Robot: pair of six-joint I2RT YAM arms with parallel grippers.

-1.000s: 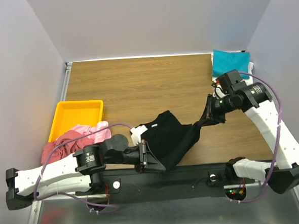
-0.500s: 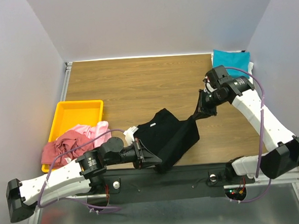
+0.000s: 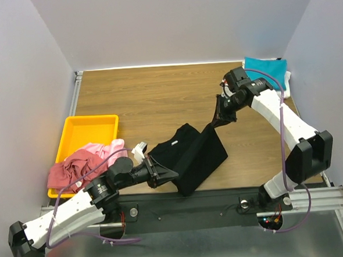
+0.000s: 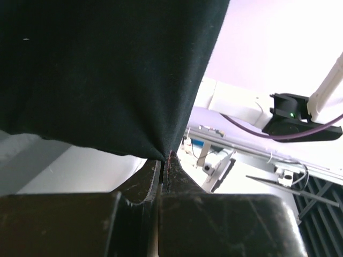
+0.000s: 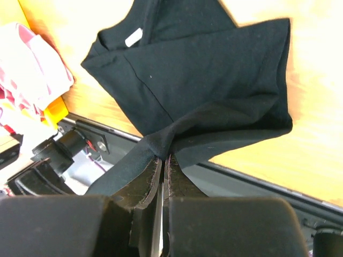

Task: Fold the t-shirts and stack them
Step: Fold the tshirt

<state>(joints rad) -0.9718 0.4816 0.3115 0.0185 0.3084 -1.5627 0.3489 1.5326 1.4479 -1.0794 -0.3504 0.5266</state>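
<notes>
1. Black t-shirt (image 3: pixel 190 156) is the biggest thing here. It sits near the front edge of the table (image 3: pixel 158 94). Part of it lies on the wood and part is lifted. One end is pulled up toward the back right, and another end toward the front left.
2. I think the arms are already folding this shirt, bringing its held edge over toward the back left and down. To do it well, both arms should move together gently and evenly until the held edge is over the rest. Then they should lay it down with no bumps. If they pull too hard, the cloth could slip out.
3. The dusty red t-shirt (image 3: pixel 72 169) and pink t-shirt (image 3: pixel 106 149) lie in a messy heap on the left, partly over the yellow tray (image 3: pixel 90 129).
4. The teal t-shirt (image 3: pixel 265 71) rests in the back right corner and looks folded.
5. The right gripper (image 5: pixel 161 158) has its fingers squeezed together on a bunched bit of the black cloth.
6. The left gripper (image 4: pixel 163 160) is pinched tight on an edge of the same shirt.
</notes>
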